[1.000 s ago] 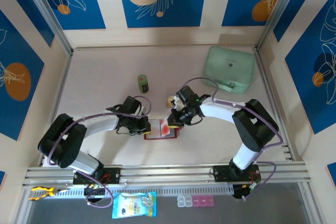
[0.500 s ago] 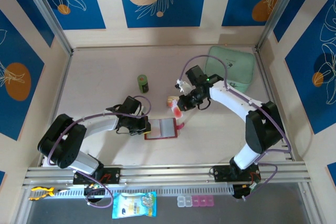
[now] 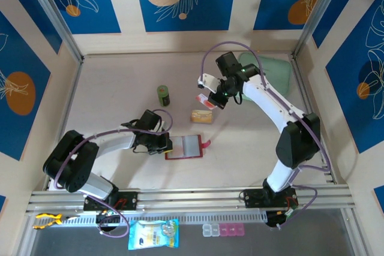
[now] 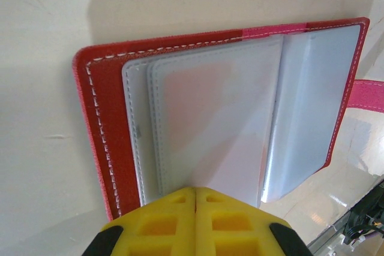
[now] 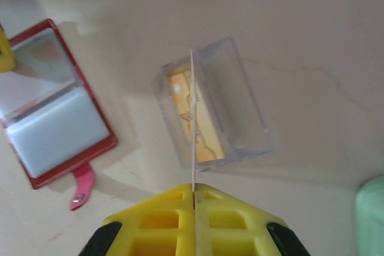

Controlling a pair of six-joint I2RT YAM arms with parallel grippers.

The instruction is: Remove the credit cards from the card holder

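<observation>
Two closed claws from above: left claw [image 3: 165, 144] pinches the open flat red card holder [image 3: 187, 147]; right claw [image 3: 211, 99] holds one thin red-and-white credit card [image 3: 206, 104] above a clear plastic box [image 3: 201, 116]. Left wrist: pads [image 4: 162, 220] clamp its greyish sleeve [image 4: 210, 124]. Right wrist: more cards [image 5: 207, 133] inside that box

Red card holder [image 3: 184, 147]: lies open and flat, greyish clear sleeves up, tab at right; lower centre, top view. Tan credit cards [image 5: 207, 139]: stack inside clear box [image 5: 237, 100], mid-frame; one red-and-white card raised, seen edge-on.
</observation>
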